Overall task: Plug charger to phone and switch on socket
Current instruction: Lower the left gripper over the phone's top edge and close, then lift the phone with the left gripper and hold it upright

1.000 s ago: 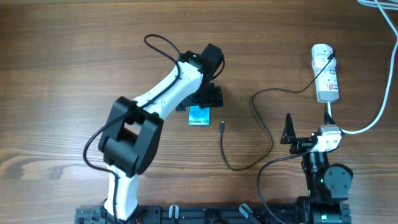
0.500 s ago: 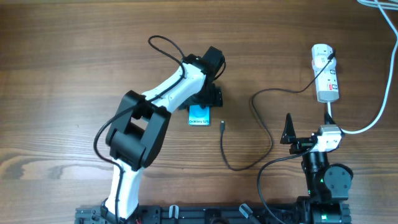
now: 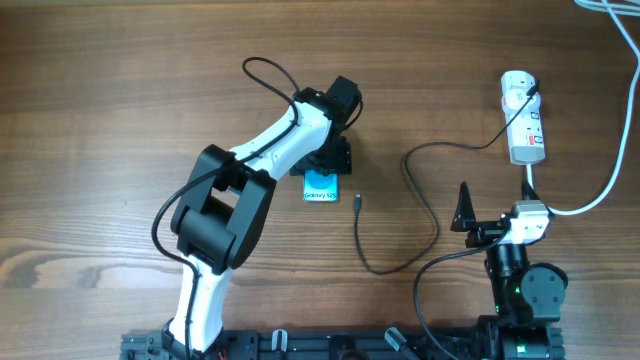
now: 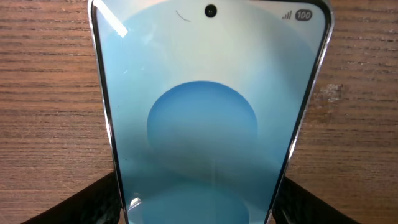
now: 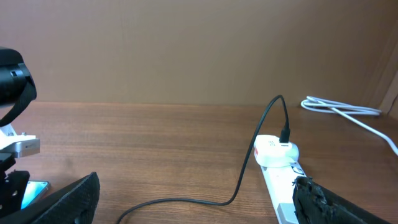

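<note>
The phone lies flat on the wooden table with its teal screen lit, and it fills the left wrist view. My left gripper sits over the phone's far end. Its black fingers rest against both long edges, shut on the phone. The charger's black connector tip lies free just right of the phone. Its thin cable loops round to a black plug in the white socket. The socket also shows in the right wrist view. My right gripper is wide open and empty, near the front edge.
A thicker white cable runs from the table's far right corner round to the white socket, and it shows in the right wrist view. The left arm's black cable arches above its forearm.
The left arm's elbow has swung right and its gripper has lowered and closed in over the phone's far end. The phone, charger and right arm have not moved.
</note>
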Available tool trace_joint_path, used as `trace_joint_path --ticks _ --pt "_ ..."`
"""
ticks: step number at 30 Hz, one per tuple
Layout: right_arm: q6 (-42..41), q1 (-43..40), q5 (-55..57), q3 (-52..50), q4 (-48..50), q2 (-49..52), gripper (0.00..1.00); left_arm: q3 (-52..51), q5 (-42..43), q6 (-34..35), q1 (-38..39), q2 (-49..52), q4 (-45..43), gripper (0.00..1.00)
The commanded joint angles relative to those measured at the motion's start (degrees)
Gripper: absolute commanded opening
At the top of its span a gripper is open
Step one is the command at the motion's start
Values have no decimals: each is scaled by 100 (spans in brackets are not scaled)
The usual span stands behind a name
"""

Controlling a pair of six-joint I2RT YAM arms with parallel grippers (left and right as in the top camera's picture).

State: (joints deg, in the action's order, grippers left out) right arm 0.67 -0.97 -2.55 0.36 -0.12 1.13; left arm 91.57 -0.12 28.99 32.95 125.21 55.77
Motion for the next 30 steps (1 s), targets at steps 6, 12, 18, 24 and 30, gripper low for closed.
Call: trace_joint_path --ticks 6,12,18,24,30 --pt "-70 -28 -11 -7 17 -33 100 11 55 -24 -33 221 234 69" --pt "-70 -28 -11 -7 17 -33 100 855 553 -28 -33 120 1316 66" --pt "-70 -28 -11 -7 17 -33 100 1314 2841 -1283 -94 -391 2210 73" --pt "-70 -28 -11 -7 17 -33 100 1314 5405 -1982 -715 -811 2610 73" --pt "-70 -28 -11 -7 17 -33 100 1314 7788 -1969 -1550 -811 2787 74"
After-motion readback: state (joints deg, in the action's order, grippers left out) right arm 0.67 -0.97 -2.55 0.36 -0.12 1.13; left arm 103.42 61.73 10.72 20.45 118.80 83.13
